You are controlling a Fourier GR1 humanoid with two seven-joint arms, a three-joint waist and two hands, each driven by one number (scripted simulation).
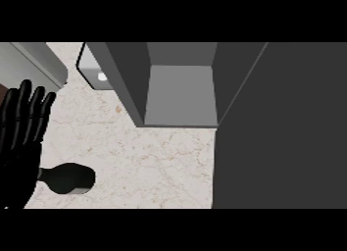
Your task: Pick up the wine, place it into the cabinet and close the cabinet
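Looking down on it now, the wine [69, 178] stands dark and upright on the pale marble table [147, 162], low on the left, its neck just about meeting the left hand [18, 132]. That left hand stands at the left edge with its fingers [26, 105] straight and close together, holding nothing; the right hand doesn't show at all. Ahead, the cabinet [178, 93] is open, its grey inside facing us, and the big dark door [285, 127] swings out across the right side of the view. Here's the worry (and it's a real one): an upright bottle may tip over if nudged off-centre, perhaps toward the table's near edge. Whichever hand takes it must also carry it past the cabinet's left wall without clipping it, and that wide door could block a reach from the right. A white-handled box [95, 73] behind the cabinet looks safely out of the way.
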